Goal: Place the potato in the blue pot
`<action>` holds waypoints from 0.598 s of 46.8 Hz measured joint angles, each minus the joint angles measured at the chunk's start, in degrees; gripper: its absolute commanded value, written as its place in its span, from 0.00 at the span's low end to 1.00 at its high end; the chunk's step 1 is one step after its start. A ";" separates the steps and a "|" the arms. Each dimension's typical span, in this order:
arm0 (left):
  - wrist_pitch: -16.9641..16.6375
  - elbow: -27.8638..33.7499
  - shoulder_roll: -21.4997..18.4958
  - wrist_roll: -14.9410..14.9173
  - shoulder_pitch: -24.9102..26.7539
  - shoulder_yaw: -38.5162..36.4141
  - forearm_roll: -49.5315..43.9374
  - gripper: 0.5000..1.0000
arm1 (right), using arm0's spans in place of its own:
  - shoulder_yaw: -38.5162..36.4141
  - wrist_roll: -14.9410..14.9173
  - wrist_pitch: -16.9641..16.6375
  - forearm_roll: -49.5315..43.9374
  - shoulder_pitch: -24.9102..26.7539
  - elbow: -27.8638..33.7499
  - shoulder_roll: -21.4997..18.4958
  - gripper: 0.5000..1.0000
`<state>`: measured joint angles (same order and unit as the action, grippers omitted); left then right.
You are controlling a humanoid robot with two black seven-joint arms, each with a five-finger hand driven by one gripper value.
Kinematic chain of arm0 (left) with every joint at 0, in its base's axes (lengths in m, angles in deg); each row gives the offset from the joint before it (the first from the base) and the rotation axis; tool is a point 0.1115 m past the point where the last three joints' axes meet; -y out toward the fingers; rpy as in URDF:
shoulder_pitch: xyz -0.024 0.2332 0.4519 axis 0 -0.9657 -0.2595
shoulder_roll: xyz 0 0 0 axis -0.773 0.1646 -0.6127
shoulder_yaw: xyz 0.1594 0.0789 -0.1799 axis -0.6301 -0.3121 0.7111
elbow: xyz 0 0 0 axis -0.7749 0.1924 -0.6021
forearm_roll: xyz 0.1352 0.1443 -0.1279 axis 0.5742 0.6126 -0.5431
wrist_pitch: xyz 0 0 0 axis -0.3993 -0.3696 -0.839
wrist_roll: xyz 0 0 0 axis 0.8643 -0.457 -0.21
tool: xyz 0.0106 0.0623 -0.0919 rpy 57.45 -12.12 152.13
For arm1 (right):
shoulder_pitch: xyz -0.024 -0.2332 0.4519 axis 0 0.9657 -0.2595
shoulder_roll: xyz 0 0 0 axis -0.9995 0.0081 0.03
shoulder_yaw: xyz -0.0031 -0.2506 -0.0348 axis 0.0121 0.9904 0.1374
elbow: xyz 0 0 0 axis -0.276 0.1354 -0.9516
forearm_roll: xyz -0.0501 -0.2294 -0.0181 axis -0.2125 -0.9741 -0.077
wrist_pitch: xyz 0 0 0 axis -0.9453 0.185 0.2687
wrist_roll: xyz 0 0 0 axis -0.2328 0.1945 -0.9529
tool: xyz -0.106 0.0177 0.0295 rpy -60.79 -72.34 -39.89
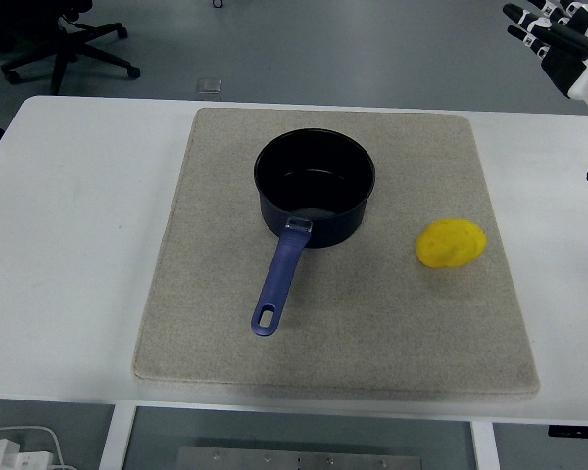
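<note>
A yellow potato (451,244) lies on the beige mat (216,323), right of centre. The blue pot (315,186) stands upright at the middle of the mat, dark and empty inside, its blue handle (280,279) pointing toward the near edge. My right hand (559,34) hovers at the top right corner, well above and beyond the potato, its black-and-white fingers spread and holding nothing. The left arm does not show.
The white table (69,245) extends around the mat on all sides. An office chair base (69,49) stands on the floor beyond the far left corner. White cables (15,450) lie below the table's near left edge.
</note>
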<state>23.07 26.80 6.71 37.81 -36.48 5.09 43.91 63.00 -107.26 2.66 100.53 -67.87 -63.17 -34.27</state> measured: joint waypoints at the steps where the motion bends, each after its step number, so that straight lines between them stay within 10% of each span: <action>1: 0.00 -0.01 0.00 0.00 0.00 -0.01 0.00 0.99 | 0.00 0.00 0.01 0.00 0.00 -0.01 0.00 0.89; 28: -0.02 -0.30 0.00 0.09 -0.26 3.38 0.00 0.99 | 0.07 0.02 0.15 -0.14 0.26 0.05 -0.08 0.89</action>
<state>23.06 26.50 6.71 37.90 -36.73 8.48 43.91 63.06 -107.24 2.81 100.40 -67.61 -63.11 -34.36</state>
